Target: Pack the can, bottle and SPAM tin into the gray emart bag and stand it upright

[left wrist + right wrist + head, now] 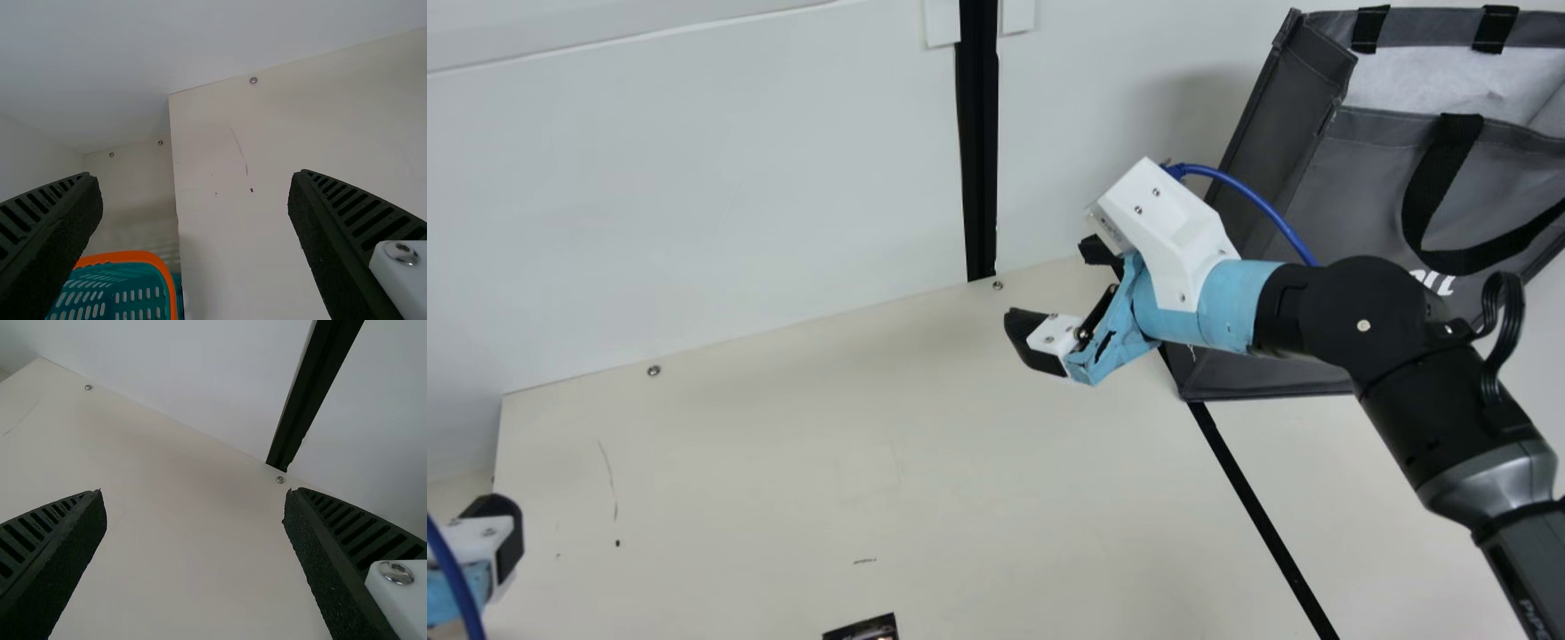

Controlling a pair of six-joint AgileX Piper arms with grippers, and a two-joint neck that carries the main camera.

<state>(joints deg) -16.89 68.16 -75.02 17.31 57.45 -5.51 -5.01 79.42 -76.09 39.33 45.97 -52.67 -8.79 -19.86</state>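
Your left end effector (pixel 193 179) and right end effector (pixel 193 497), both black-ribbed, gape empty; the gray fabric bag (pixel 1360 200) looks upright, but you can't confirm packing is finished.

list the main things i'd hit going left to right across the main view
left gripper → dark printed item, cut off by the bottom edge → black upright strip → right gripper → gray emart bag

Cream table (pixel 783 462) against white wall (pixel 694 196)
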